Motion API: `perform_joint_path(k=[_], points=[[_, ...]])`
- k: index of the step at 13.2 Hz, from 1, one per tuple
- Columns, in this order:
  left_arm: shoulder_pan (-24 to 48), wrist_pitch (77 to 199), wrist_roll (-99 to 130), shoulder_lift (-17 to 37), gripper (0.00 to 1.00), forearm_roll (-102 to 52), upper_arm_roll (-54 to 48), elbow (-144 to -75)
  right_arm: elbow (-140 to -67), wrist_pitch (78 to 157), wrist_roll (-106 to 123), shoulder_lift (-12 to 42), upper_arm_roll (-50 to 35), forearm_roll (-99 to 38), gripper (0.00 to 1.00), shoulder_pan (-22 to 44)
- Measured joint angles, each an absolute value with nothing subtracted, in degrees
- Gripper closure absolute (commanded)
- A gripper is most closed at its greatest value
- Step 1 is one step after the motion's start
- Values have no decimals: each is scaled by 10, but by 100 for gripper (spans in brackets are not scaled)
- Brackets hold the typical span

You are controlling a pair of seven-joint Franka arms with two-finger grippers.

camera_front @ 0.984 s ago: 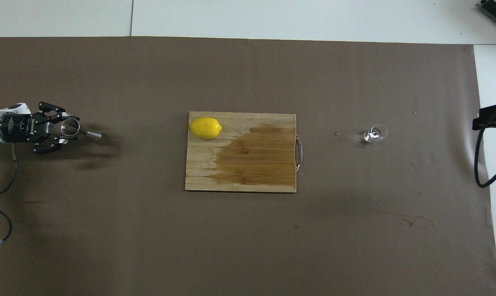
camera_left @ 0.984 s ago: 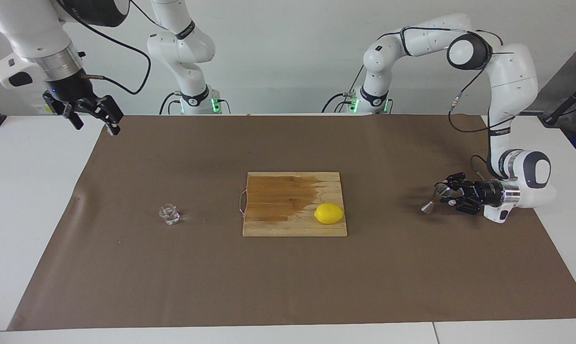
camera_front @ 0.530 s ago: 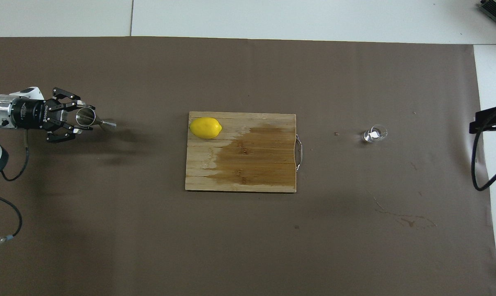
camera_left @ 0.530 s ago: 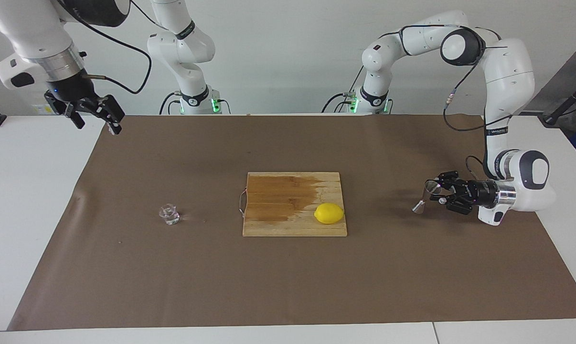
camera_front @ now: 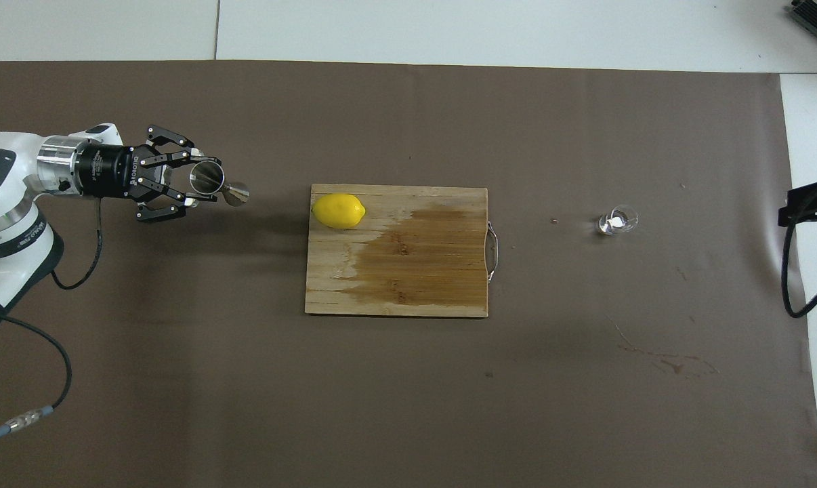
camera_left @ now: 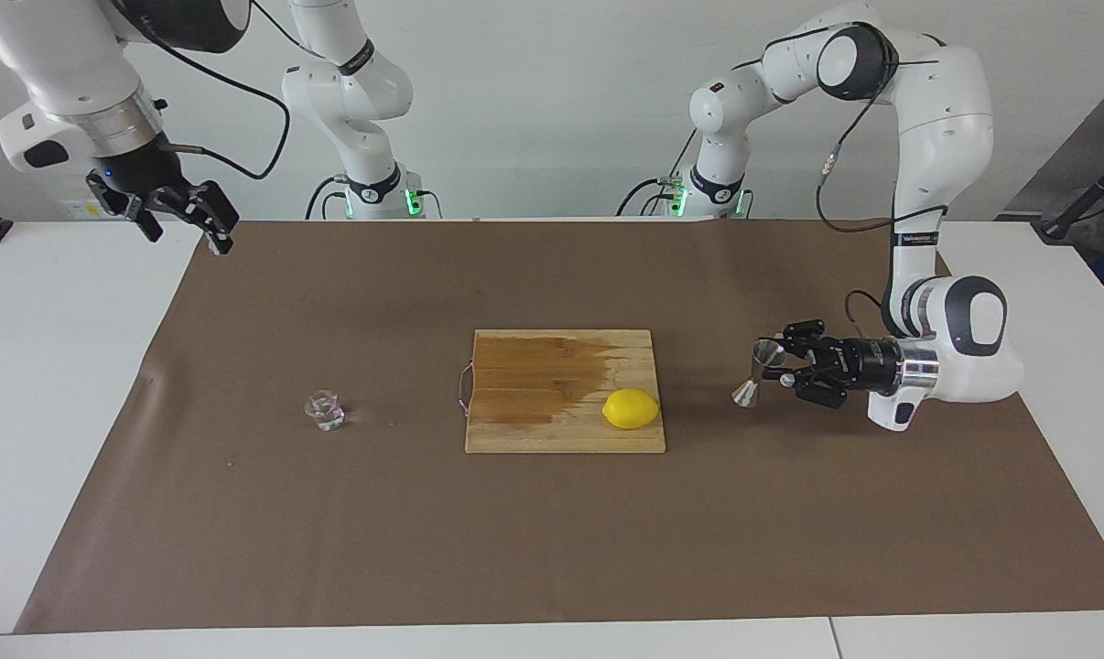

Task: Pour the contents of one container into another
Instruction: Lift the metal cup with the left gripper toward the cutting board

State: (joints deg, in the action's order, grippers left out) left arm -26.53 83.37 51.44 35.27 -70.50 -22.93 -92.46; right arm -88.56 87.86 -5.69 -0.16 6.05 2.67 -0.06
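I take the cutting board [camera_left: 565,392] as my landmark. My left gripper [camera_left: 784,366] is clenched on the steel jigger [camera_left: 759,370] and holds it in the air over the brown mat, beside the board toward the left arm's end of the table. The jigger is a little tilted, with its wider cone up. The lemon [camera_left: 631,408] lies on the board, at the corner closest to the jigger. The glass cup [camera_left: 325,411] stands on the mat beside the board, toward the right arm's end, well apart from the jigger, and nothing touches it. My right gripper [camera_left: 182,214] waits with fingers spread and empty, high over the middle of the mat's edge at the right arm's end, well apart from the board.

I judge the task is only at its beginning: the receiving vessel is picked up, but the cup is not yet grasped and no pouring is done. The two vessels must come together first.
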Motion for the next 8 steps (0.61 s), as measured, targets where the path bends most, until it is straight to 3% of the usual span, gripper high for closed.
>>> perform_joint_path(k=[8], points=[[-171, 913, 555, 249, 54, -787, -227, -1039, -886, 879, -55, -2, 60, 29, 0, 4]])
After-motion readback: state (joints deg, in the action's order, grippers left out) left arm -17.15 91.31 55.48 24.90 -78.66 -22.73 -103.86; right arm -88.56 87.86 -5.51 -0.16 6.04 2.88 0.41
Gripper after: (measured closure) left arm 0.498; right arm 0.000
